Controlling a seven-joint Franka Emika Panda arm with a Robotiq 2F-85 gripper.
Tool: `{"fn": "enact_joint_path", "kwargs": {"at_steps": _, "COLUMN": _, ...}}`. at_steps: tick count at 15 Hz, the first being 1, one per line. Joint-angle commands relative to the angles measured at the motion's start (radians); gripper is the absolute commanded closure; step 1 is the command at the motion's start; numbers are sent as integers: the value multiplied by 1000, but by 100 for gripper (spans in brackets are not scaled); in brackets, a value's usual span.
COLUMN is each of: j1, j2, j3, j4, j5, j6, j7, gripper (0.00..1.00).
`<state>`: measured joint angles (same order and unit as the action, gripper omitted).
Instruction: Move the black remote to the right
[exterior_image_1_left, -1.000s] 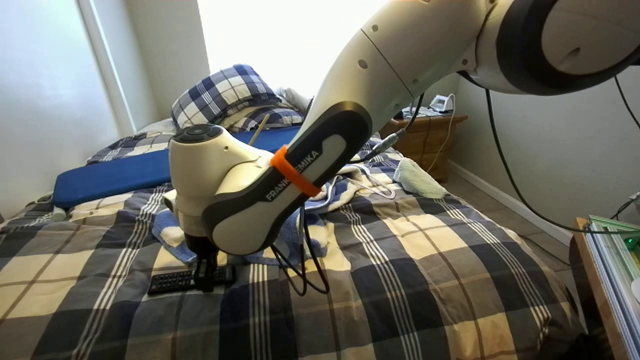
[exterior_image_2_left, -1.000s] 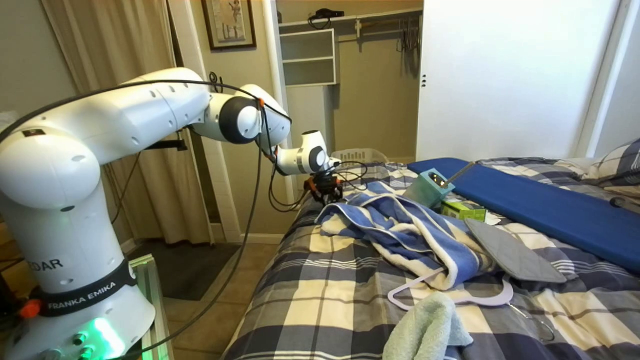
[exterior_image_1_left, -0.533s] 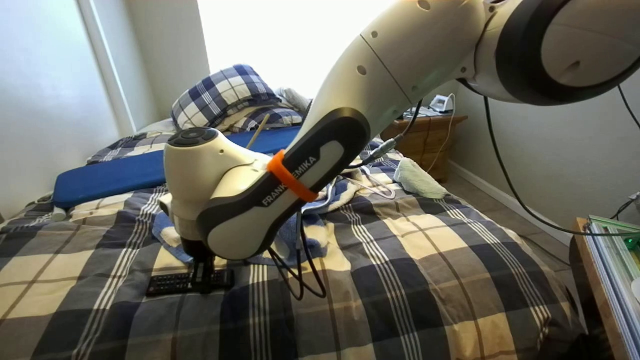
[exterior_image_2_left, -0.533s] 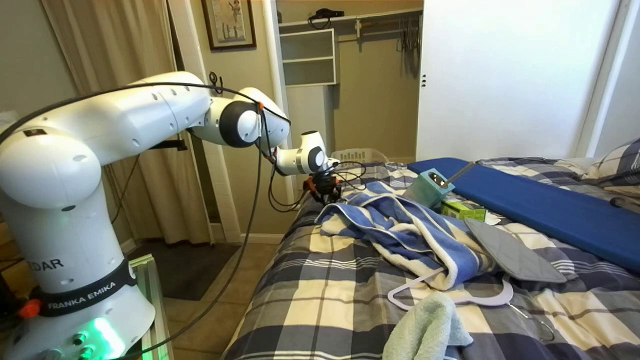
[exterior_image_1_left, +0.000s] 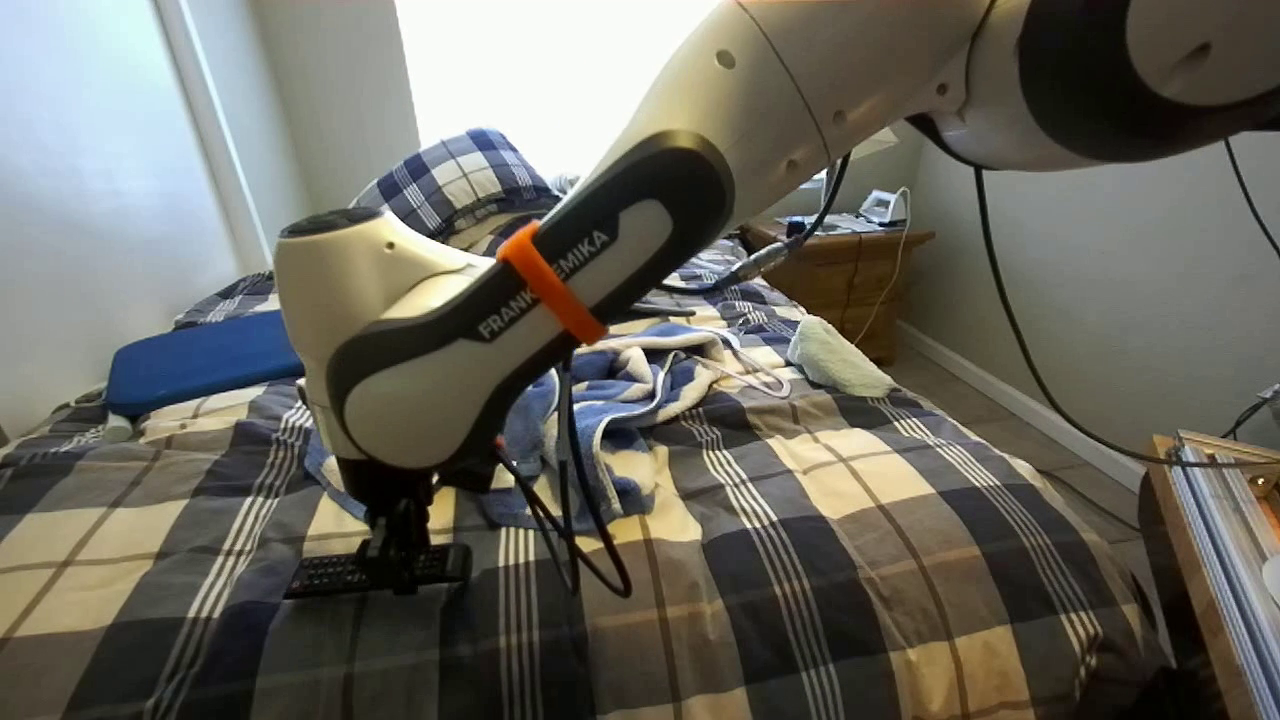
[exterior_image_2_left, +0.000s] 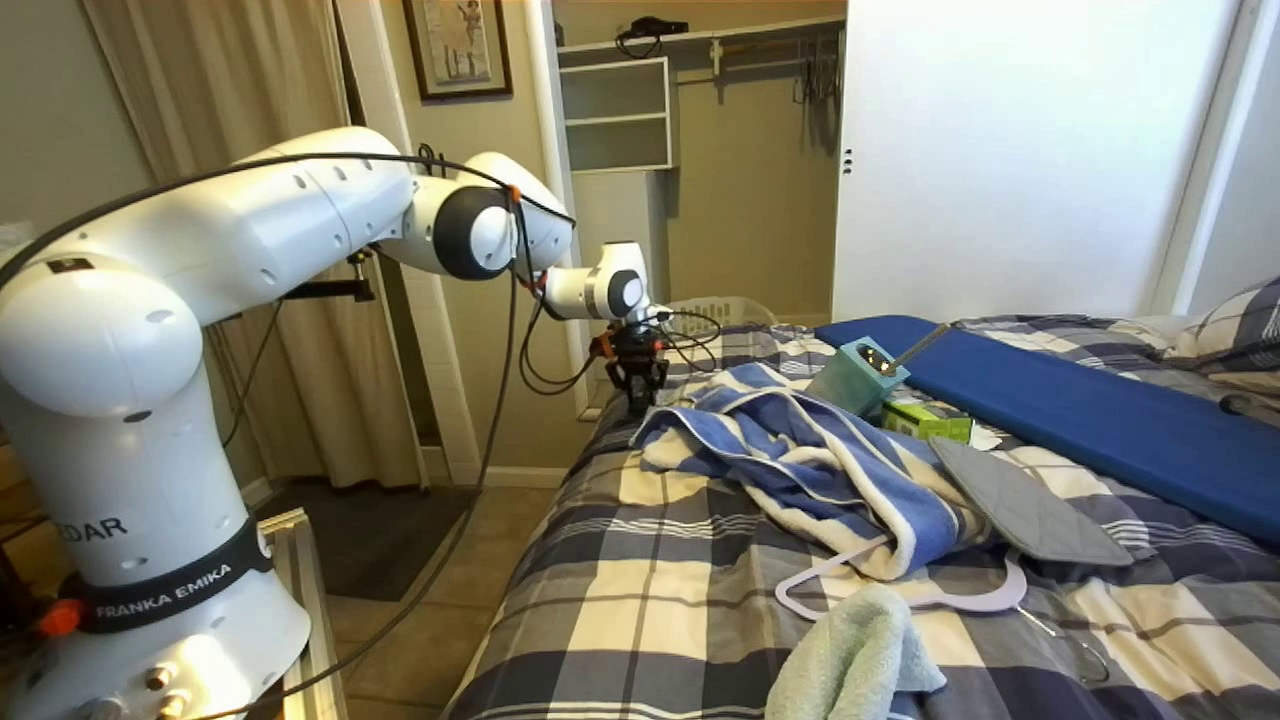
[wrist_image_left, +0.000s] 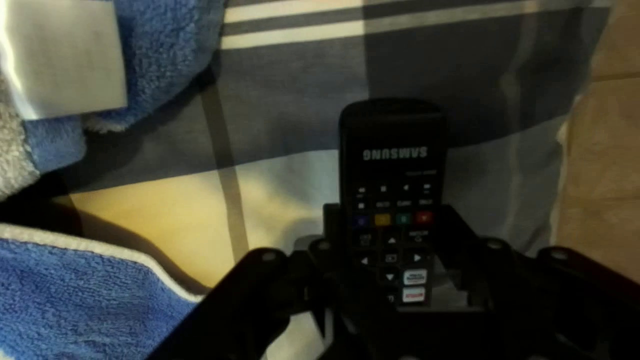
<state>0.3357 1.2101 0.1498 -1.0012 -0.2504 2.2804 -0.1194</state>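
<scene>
The black remote (wrist_image_left: 392, 170) is pinched across its width, near the middle, by the claw (wrist_image_left: 388, 220). The arm (exterior_image_2_left: 285, 222) now stands higher than half a second ago and the black remote sits slightly shifted along with it, so the grip appears to hold; whether it fully clears the bed (exterior_image_2_left: 640, 640) I cannot tell. In an exterior view, the claw is by the far end of the bed's left edge, near the striped towel (exterior_image_2_left: 800, 440). The carry rightward and the release likely remain.
</scene>
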Motion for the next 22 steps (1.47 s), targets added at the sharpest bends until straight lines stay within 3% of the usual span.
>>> {"fn": "enact_joint_path", "kwargs": {"at_steps": 1, "j1": -4, "j2": -174, "j3": 10, "j4": -189, "j5": 29, "j6": -70, "j7": 106, "gripper": 76}}
{"fn": "enact_joint_path", "kwargs": {"at_steps": 7, "j1": -6, "j2": -382, "j3": -26, "j4": -457, "j5": -28, "j6": -128, "j7": 187, "gripper": 76}}
{"fn": "enact_joint_path", "kwargs": {"at_steps": 9, "j1": 21, "j2": -443, "j3": -91, "j4": -545, "j5": -35, "j6": -113, "j7": 268, "gripper": 76}}
{"fn": "enact_joint_path", "kwargs": {"at_steps": 14, "j1": 12, "j2": -581, "j3": -184, "j4": -771, "j5": -40, "j6": -19, "j7": 491, "gripper": 76}}
{"fn": "enact_joint_path", "kwargs": {"at_steps": 22, "j1": -19, "j2": -784, "j3": -355, "j4": -1171, "j5": -66, "j6": 237, "j7": 813, "gripper": 76}}
